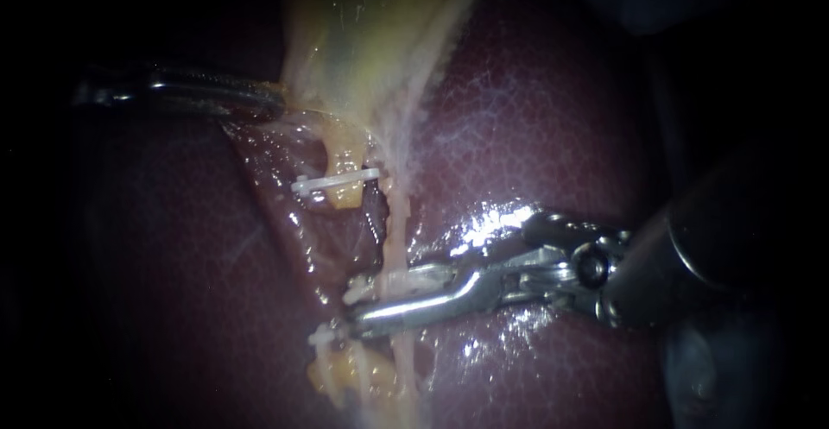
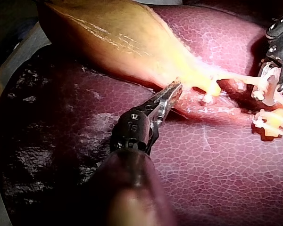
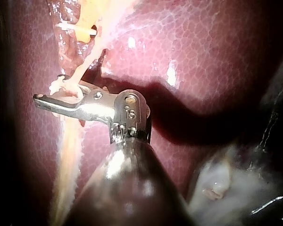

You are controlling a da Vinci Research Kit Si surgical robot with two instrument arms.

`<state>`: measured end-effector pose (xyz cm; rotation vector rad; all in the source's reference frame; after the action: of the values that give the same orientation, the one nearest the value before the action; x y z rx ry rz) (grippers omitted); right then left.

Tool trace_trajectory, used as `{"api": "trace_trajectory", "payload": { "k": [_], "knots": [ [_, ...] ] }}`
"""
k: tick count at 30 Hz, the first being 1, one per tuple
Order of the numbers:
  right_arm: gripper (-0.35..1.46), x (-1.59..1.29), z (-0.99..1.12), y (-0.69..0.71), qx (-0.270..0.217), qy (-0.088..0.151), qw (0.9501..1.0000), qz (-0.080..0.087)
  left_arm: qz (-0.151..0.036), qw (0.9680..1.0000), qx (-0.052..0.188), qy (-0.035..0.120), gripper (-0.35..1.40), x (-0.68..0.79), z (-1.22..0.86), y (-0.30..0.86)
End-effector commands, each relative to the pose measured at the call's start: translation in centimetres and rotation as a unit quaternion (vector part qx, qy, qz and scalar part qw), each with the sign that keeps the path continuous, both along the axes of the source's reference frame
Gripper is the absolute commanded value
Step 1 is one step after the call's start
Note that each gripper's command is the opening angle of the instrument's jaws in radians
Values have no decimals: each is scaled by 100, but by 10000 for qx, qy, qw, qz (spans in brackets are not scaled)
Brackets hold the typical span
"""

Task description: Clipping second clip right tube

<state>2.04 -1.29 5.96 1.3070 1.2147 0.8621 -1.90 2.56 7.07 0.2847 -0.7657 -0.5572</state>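
As the right tube [image 1: 395, 252] runs pale down the liver [image 1: 535, 118] and passes through the pincer of the right instrument [image 1: 356, 304], the clipping itself seems to be the step in hand. The pincer stands open astride the tube, with a white clip [image 1: 363, 289] inside it. Next it must close squarely, I think, while the left instrument [image 1: 276, 99] holds its pincer closed on the gallbladder [image 1: 371, 32].
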Motion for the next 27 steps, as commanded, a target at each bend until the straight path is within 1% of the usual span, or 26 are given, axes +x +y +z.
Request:
{"api": "trace_trajectory", "payload": {
  "k": [1,3,6,7,10,11,14,18,23,27],
  "knots": [
    [41,0,1,1,-3,-5,10000,0,-1,10000,1,1,-35,0,0,0],
    [36,-1,2,1,-3,-6,10000,1,-2,10000,1,1,-35,0,0,0],
    [18,-2,3,2,-4,-4,10000,-3,-2,10000,1,1,-35,0,0,0],
    [7,-2,4,2,-5,-10,10000,8,-2,10000,0,1,-35,0,0,0],
    [-26,-3,4,2,56,11,10000,-54,-21,10000,22,3,-35,0,0,0],
    [-33,-2,4,2,56,15,10000,-60,-21,10000,22,3,-35,0,0,0],
    [-35,-2,4,2,57,26,10000,-77,-22,10000,22,3,-35,0,0,0],
    [-35,-2,5,4,59,24,10000,-46,-21,10000,22,3,-35,0,1,0],
    [-35,-1,6,4,55,34,9999,-86,-21,10000,22,3,-35,0,1,0],
    [-35,-1,7,4,54,35,9999,-89,-21,10000,22,3,-35,0,1,0]
  ]
}}
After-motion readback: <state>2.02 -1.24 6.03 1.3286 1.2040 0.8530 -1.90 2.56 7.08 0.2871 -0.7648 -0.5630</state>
